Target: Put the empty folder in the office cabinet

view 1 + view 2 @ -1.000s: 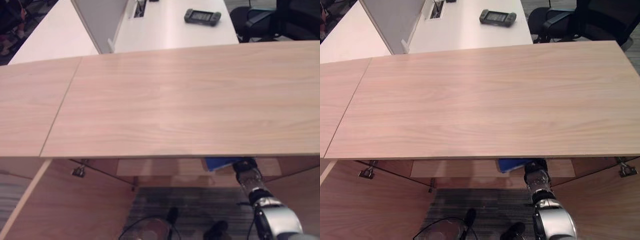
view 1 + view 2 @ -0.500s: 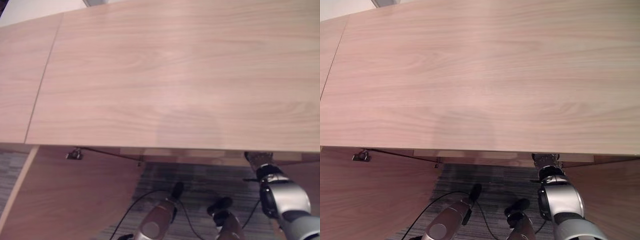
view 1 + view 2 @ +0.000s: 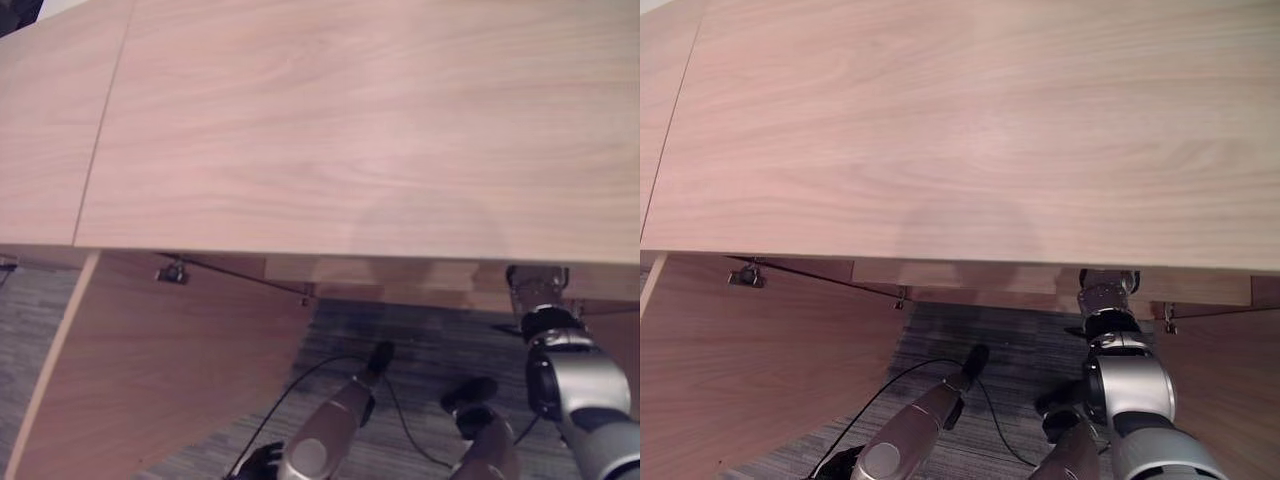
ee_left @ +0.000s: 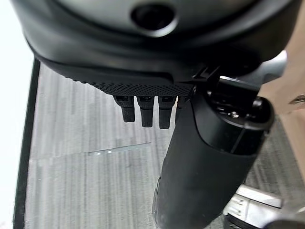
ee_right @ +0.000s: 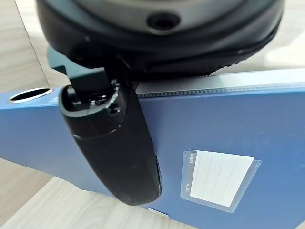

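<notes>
In the left eye view, the wide wooden top of the office cabinet (image 3: 350, 120) is seen from above, and an open cabinet door (image 3: 160, 380) hangs below its front edge on the left, over grey striped carpet (image 3: 420, 350). The right arm (image 3: 570, 390) is seen reaching under the cabinet top near its right end, where the hand is hidden beneath the board. In the right eye view, the same arm is seen passing under the front edge of the cabinet top, beside a small metal hinge (image 3: 745, 277) fixed under that edge on the right. In the left wrist view, the left hand (image 4: 209, 143) is shown above the carpet, away from the cabinet, with its fingers (image 4: 145, 112) open and nothing held. In the right wrist view, the right hand (image 5: 114, 143) is shown inside the cabinet with its thumb pressed across the face of the blue folder (image 5: 228, 129), which bears a white label (image 5: 219, 179) and rests on the wooden cabinet shelf (image 5: 57, 205); the fingers are hidden behind the folder, and the hand is closed on it.
</notes>
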Available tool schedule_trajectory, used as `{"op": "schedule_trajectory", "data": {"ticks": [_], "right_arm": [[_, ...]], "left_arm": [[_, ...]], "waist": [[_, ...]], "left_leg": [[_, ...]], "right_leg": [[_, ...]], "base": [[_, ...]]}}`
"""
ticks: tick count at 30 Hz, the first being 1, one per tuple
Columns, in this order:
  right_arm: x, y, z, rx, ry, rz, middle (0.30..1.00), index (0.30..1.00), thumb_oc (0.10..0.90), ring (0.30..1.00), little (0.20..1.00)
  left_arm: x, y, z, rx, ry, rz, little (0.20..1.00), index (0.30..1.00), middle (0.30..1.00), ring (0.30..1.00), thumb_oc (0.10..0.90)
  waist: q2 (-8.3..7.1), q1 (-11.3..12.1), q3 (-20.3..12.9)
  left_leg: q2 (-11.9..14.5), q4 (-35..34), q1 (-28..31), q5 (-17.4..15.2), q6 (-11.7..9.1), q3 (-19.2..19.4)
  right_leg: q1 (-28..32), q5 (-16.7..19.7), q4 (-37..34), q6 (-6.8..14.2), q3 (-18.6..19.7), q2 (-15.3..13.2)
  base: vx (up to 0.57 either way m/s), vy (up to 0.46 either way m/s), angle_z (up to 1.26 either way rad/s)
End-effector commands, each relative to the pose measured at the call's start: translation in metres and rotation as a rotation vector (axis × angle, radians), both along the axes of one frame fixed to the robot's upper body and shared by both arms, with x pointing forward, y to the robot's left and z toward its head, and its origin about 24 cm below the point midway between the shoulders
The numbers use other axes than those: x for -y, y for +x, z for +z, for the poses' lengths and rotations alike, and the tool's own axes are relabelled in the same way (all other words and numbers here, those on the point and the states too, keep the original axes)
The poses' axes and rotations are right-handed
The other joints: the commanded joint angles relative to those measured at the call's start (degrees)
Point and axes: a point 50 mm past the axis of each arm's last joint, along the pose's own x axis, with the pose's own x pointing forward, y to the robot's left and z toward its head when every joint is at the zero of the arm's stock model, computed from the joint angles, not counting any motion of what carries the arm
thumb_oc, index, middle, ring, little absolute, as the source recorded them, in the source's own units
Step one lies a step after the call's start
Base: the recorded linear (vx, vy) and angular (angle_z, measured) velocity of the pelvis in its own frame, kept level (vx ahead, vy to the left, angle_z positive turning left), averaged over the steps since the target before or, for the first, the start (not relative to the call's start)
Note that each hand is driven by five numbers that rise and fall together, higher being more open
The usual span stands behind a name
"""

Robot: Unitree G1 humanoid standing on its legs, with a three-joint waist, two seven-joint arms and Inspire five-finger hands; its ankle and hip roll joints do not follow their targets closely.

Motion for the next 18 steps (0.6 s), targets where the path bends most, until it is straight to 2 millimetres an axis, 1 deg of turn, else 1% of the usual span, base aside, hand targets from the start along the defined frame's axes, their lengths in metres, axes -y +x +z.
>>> {"op": "schedule_trajectory", "data": {"ticks": [1,4,5,6,7,8,10,12,15,16,18], "right_arm": [[-0.002,0.007,0.025,0.107,-0.047,0.047,0.9,0.9,0.8,0.9,0.9],[-0.004,0.005,0.004,-0.018,-0.112,0.117,0.9,0.9,0.8,0.9,0.9],[-0.003,0.002,-0.007,-0.1,-0.166,0.16,0.9,0.9,0.8,0.9,0.9],[-0.003,0.003,-0.007,-0.103,-0.169,0.163,0.9,0.9,0.8,0.9,0.9],[-0.004,0.0,-0.017,-0.177,-0.22,0.212,0.9,0.9,0.8,0.9,0.9],[-0.002,-0.006,-0.034,-0.337,-0.346,0.314,0.9,0.9,0.8,0.9,0.9],[-0.002,-0.011,-0.048,-0.496,-0.5,0.442,0.9,0.9,0.8,0.9,0.9],[-0.003,-0.014,-0.053,-0.574,-0.579,0.521,0.9,0.9,0.8,0.9,0.9],[-0.003,-0.015,-0.056,-0.611,-0.616,0.564,0.9,0.9,0.8,0.9,0.9],[-0.003,-0.016,-0.057,-0.642,-0.659,0.611,0.9,0.9,0.8,0.9,0.9],[-0.004,-0.017,-0.059,-0.663,-0.687,0.643,0.9,0.9,0.8,0.9,0.9]], "left_arm": [[-0.036,-0.044,-0.003,-0.141,0.105,-0.022,0.9,0.9,0.9,0.9,0.8],[-0.042,-0.043,-0.002,-0.147,0.118,-0.022,0.9,0.9,0.9,0.9,0.8],[-0.044,-0.043,-0.002,-0.15,0.121,-0.025,0.9,0.9,0.9,0.9,0.8],[-0.044,-0.043,-0.002,-0.151,0.12,-0.025,0.9,0.9,0.9,0.9,0.8],[-0.047,-0.043,-0.001,-0.153,0.129,-0.029,0.9,0.9,0.9,0.9,0.8],[-0.052,-0.042,0.0,-0.155,0.138,-0.041,0.9,0.9,0.9,0.9,0.8],[-0.057,-0.038,0.002,-0.15,0.143,-0.065,0.9,0.9,0.9,0.9,0.8],[-0.058,-0.036,0.003,-0.142,0.136,-0.083,0.9,0.9,0.9,0.9,0.8],[-0.058,-0.031,0.005,-0.125,0.13,-0.092,0.9,0.9,0.9,0.9,0.8],[-0.058,-0.027,0.007,-0.111,0.123,-0.103,0.9,0.9,0.9,0.9,0.8],[-0.058,-0.026,0.007,-0.109,0.12,-0.108,0.9,0.9,0.9,0.9,0.8]], "waist": [[-0.68,1.9,-2.9],[-1.52,1.7,-3.5],[-2.07,1.7,-3.9],[-1.97,1.7,-3.9],[-2.35,1.6,-4.2],[-2.96,1.7,-4.6],[-3.37,1.8,-4.9],[-3.38,1.8,-5.3],[-3.41,2.0,-5.7],[-3.38,2.2,-6.1],[-3.21,2.3,-6.4]], "left_leg": [[-0.8,-6.9,4.9,-3.6,2.5,-0.7],[-0.3,-7.9,5.6,-3.4,2.3,-0.9],[0.0,-8.5,6.1,-3.3,2.1,-1.0],[0.1,-8.6,6.2,-3.2,2.1,-1.1],[0.5,-9.1,6.8,-3.1,1.9,-1.1],[1.1,-9.8,7.6,-2.8,1.6,-1.3],[1.7,-10.6,8.6,-2.4,1.2,-1.5],[2.4,-11.4,9.8,-2.1,1.0,-1.7],[2.9,-12.1,11.0,-1.9,0.8,-1.9],[3.3,-12.5,11.9,-1.7,0.6,-2.2],[3.6,-12.7,12.6,-1.7,0.5,-2.2]], "right_leg": [[0.7,-0.6,4.4,10.2,9.1,-3.6],[1.4,-0.1,3.7,10.1,8.6,-3.2],[1.9,0.1,3.2,10.0,8.4,-2.9],[2.0,0.1,3.0,10.0,8.3,-2.8],[2.6,0.4,2.4,9.9,7.9,-2.4],[3.5,0.9,1.5,9.9,7.3,-2.0],[5.0,1.5,0.5,9.8,6.4,-1.4],[6.6,2.0,-0.7,9.8,5.5,-0.9],[8.3,2.3,-1.9,9.8,4.6,-0.5],[9.6,2.6,-2.6,9.9,4.0,-0.2],[10.7,2.8,-3.3,9.9,3.5,0.0]], "base": [[0.02,-0.019,0.04],[0.01,-0.012,0.0],[0.0,0.0,0.0],[0.02,-0.034,0.01],[0.02,-0.049,0.0],[0.02,-0.072,-0.01],[0.0,-0.069,-0.03],[0.01,-0.053,-0.08],[0.01,-0.037,-0.04],[0.01,-0.041,-0.03],[0.01,-0.036,-0.05]]}}
